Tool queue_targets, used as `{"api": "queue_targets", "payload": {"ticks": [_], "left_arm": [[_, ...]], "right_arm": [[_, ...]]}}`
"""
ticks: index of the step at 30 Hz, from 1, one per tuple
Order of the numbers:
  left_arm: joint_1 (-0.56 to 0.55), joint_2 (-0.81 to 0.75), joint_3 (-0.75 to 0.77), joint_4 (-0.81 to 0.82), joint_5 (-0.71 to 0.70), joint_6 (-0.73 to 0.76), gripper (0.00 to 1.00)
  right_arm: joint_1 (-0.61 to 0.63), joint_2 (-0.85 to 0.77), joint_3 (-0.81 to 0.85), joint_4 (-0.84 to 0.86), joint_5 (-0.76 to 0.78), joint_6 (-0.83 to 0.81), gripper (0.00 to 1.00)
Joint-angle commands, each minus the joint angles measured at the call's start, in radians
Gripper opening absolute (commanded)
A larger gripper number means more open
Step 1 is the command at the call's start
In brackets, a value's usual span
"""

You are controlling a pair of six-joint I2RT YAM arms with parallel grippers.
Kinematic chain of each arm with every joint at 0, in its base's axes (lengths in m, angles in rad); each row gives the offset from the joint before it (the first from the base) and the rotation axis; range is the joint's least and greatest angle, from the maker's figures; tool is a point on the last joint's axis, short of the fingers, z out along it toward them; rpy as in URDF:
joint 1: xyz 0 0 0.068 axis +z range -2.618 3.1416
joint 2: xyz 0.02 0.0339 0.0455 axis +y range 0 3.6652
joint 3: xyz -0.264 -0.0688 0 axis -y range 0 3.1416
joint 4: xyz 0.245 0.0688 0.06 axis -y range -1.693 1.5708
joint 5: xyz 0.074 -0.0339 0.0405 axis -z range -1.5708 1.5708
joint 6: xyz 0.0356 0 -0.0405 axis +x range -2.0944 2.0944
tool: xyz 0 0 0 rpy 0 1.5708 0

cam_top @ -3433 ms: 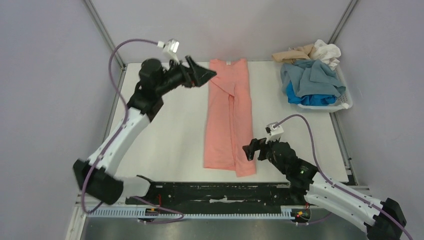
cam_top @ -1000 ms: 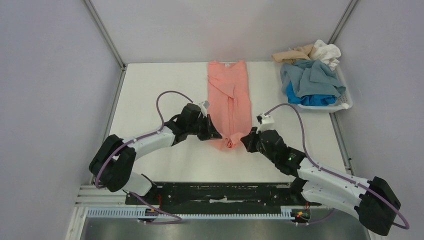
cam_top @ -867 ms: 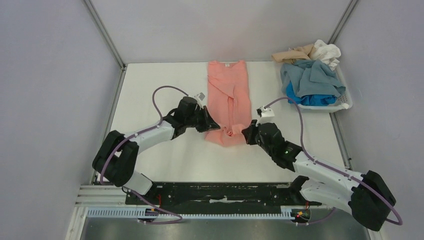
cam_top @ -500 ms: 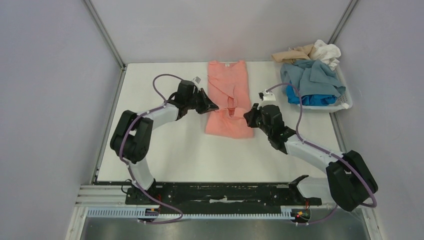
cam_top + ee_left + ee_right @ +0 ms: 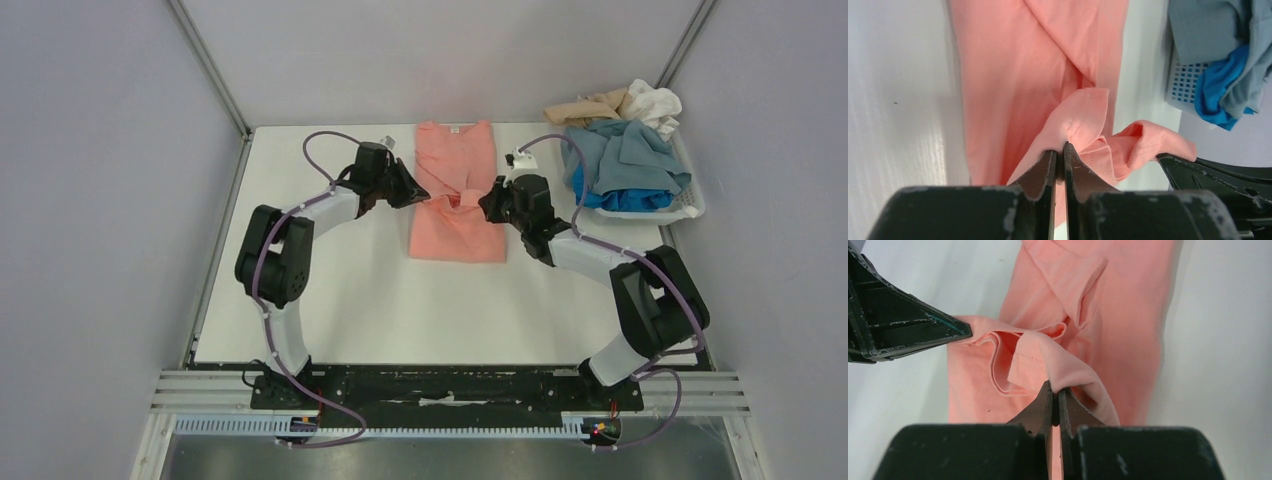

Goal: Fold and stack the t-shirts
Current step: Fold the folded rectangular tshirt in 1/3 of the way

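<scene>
The salmon-pink t-shirt [image 5: 460, 238] lies as a narrow strip at the back middle of the table, with its white neck label [image 5: 455, 127] at the far end. Its near end is doubled over and lifted above the middle. My left gripper [image 5: 414, 197] is shut on the hem's left corner [image 5: 1075, 125]. My right gripper [image 5: 486, 205] is shut on the right corner [image 5: 1058, 370]. In the left wrist view my left gripper [image 5: 1060, 148] pinches cloth at its tips. In the right wrist view my right gripper [image 5: 1054, 388] does the same.
A white plastic basket [image 5: 692, 208] stands at the back right. It holds a grey-blue shirt [image 5: 625, 155], a bright blue one [image 5: 625, 200], a beige one [image 5: 585, 108] and a white one [image 5: 655, 105]. Metal frame posts stand at both back corners.
Both grippers have carried the pink shirt's near hem away from the front towards the collar. Only the near part is now doubled over, its hem still held up.
</scene>
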Motion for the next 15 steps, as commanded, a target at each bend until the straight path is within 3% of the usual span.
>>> {"api": "queue_targets", "payload": {"ticks": [1, 4, 10, 12, 15], "left_arm": [[0.009, 0.056, 0.057, -0.059, -0.070, 0.062, 0.15], [0.013, 0.090, 0.084, -0.075, -0.086, 0.067, 0.24], [0.012, 0.117, 0.147, -0.144, -0.194, 0.117, 0.61], [0.012, 0.121, 0.182, -0.190, -0.209, 0.145, 0.75], [0.013, 0.088, 0.196, -0.224, -0.211, 0.177, 0.79]], "right_arm": [[-0.015, 0.065, 0.069, 0.039, 0.006, -0.021, 0.00], [-0.030, 0.112, 0.095, 0.032, 0.026, -0.018, 0.00], [-0.064, 0.226, 0.178, 0.028, 0.004, -0.030, 0.05], [-0.074, 0.255, 0.203, 0.021, 0.004, -0.031, 0.20], [-0.082, 0.263, 0.236, -0.012, -0.023, -0.044, 0.53]]}}
